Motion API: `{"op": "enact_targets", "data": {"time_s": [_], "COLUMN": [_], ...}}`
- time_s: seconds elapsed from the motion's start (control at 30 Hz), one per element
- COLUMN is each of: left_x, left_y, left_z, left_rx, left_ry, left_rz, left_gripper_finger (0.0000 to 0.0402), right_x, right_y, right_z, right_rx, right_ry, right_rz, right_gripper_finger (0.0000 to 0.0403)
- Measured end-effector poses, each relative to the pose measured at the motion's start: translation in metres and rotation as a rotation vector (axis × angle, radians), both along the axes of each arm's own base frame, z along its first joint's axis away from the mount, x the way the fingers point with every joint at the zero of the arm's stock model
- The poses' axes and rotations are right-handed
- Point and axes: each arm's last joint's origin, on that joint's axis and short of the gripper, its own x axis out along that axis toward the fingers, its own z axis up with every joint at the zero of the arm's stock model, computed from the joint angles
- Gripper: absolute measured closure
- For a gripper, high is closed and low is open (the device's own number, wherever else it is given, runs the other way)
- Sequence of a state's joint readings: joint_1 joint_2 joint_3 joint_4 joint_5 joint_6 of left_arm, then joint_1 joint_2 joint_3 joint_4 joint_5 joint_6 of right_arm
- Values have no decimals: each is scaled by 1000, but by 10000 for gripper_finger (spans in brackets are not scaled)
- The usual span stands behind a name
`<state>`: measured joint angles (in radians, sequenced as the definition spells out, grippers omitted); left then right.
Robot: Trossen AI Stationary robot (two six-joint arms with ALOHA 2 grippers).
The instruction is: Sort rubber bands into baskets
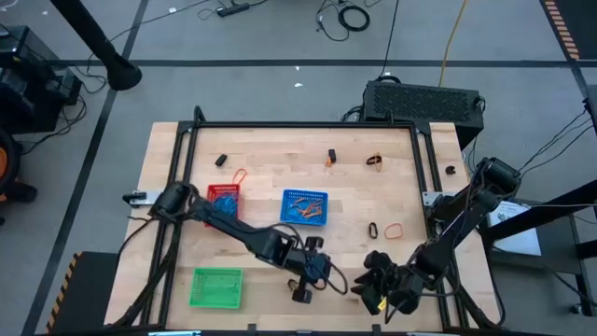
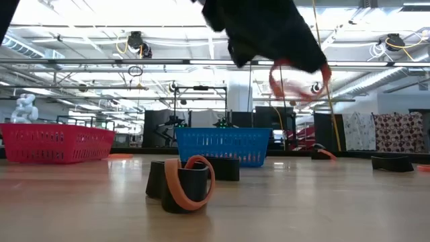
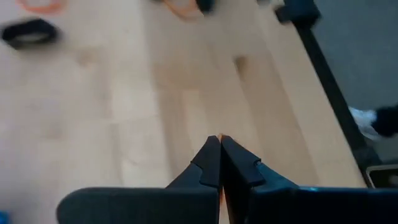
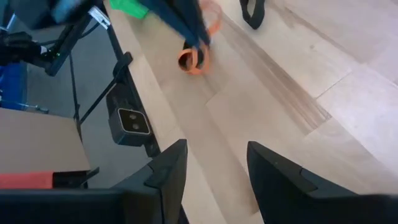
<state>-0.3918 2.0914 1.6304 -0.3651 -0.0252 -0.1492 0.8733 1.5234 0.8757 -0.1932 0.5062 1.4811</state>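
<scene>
Orange rubber band (image 2: 299,81) pinched in left gripper (image 3: 219,142).

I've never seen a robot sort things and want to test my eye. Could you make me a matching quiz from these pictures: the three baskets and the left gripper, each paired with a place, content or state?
Things:
1. red basket
2. blue basket
3. green basket
4. left gripper

Descriptions:
a. holds orange bands
b. shut on an orange band
c. holds blue bands
d. lowest basket in the overhead picture

Pairs: 1-c, 2-a, 3-d, 4-b
</scene>
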Motion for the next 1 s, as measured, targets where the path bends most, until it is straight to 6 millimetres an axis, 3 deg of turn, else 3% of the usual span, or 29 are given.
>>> {"op": "enact_targets", "data": {"time_s": [0.2,0.43,0.73,1.0], "left_x": [-1,-10,-12,-23], "left_y": [37,100,170,198], "left_z": [44,64,46,18], "left_rx": [-50,60,101,136], "left_ry": [-67,8,108,191], "left_rz": [141,211,225,216], "left_gripper_finger": [399,400,400,400], "right_x": [3,6,7,15], "right_y": [-3,-6,-8,-18], "right_z": [0,1,2,4], "right_rx": [6,49,108,105], "right_ry": [-1,-12,-58,-160], "right_rz": [-19,-95,-238,-418], "right_gripper_finger": [243,243,243,243]}}
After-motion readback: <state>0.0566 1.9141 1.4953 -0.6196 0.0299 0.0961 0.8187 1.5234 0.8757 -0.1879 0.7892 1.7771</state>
